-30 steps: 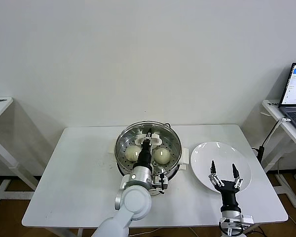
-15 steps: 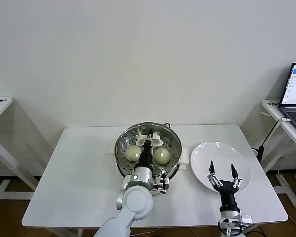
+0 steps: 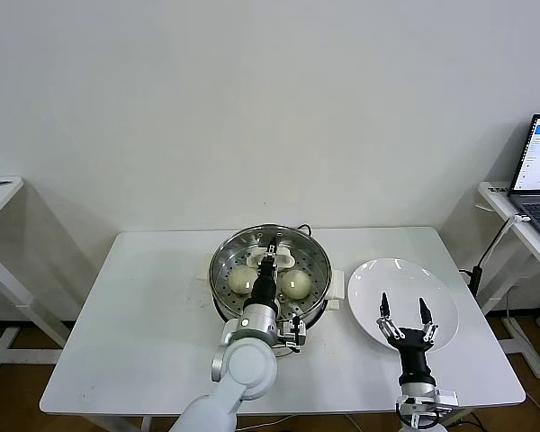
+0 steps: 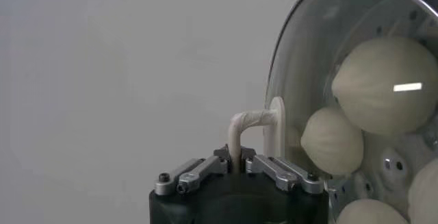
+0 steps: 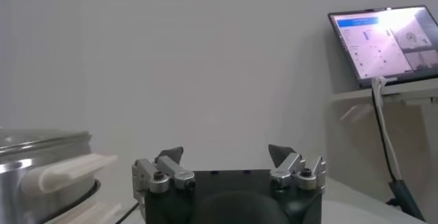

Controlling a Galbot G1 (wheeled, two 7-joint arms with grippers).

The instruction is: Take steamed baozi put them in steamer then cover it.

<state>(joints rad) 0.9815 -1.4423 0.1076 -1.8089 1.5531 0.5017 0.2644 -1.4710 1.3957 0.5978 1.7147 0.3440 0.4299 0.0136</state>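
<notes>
Lid on steamer (image 3: 317, 270), buns (image 3: 294, 284) inside.
Left gripper (image 4: 235, 164) clenched on lid handle (image 4: 241, 127); right gripper (image 3: 403, 311) released above plate (image 3: 373, 279).

- Steamer (image 3: 317, 255): shiny silver steel wall, tray dotted with small round holes, cream-white base; stood at the middle of the worktop's far edge.
- Steamed baozi (image 3: 295, 284): cream-white, seen pale through clear glass in the left wrist view (image 4: 385, 85).
- Lid (image 4: 301, 109): clear glass, silver rim, cream-white handle (image 4: 254, 124).
- Plate (image 3: 371, 281): plain white, glossy; lay toward the worktop's right edge.
- Table (image 3: 144, 306): white.
- Left gripper (image 3: 269, 259): black, silver-grey links.
- Right gripper (image 3: 403, 310): black, silver-grey links.
- Laptop (image 5: 383, 40): dark frame, white-and-blue screen.
</notes>
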